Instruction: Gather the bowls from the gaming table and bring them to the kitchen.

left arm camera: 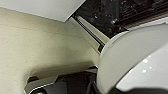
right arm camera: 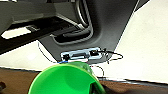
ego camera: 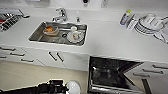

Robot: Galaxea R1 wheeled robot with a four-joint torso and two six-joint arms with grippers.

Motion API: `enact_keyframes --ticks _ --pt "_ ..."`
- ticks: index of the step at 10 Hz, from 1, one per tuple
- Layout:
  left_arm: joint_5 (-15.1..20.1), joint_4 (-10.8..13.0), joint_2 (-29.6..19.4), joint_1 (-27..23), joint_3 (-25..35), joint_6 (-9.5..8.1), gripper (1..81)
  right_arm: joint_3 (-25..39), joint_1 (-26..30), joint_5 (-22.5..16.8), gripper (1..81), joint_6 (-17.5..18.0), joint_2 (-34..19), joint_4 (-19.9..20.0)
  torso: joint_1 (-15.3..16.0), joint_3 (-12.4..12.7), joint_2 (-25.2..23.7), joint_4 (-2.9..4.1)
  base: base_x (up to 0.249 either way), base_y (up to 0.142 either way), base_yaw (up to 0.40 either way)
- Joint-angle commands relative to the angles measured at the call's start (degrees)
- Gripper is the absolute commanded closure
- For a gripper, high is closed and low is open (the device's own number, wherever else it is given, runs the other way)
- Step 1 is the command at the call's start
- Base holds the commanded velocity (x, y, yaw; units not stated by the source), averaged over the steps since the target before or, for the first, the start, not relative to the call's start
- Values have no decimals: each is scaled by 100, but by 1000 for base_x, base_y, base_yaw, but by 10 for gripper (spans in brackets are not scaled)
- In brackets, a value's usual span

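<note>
Now I stand in front of the kitchen's white tabletop (ego camera: 107, 37), looking down on it. A steel sink (ego camera: 37, 33) is set into it left of centre, with a faucet (ego camera: 61, 14) at its far edge. Inside the sink sits an orange bowl (ego camera: 50, 30) toward the left, and a whitish dish (ego camera: 74, 36) lies just right of it, near the drain. On the far right of the tabletop a stack of white plates (ego camera: 147, 25) rests beside a bottle with a blue label (ego camera: 124, 18). Below the tabletop run white cabinets with dark bar handles (ego camera: 56, 57). To the right of them, a dark dishwasher (ego camera: 107, 75) stands open, its door (ego camera: 107, 90) folded down toward me.

My left arm (ego camera: 47, 88) comes in low at the near edge, and at its end a whitish bowl (ego camera: 73, 87) shows. In my left wrist view that whitish bowl (left arm camera: 130, 62) looms large and close over the pale floor (left arm camera: 37, 50); I cannot tell how my left hand stands around it.

In my right wrist view a green cup (right arm camera: 63, 78) sits close to the camera, its mouth open toward it; whether my right hand grips it I cannot tell.
</note>
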Motion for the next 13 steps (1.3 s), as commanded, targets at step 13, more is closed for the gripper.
enact_keyframes --ticks 13 --pt "-239 -200 3011 -2265 -1201 -720 811 64 -163 -220 811 10 -44 -28 9 -127 6 0 0 0 0"
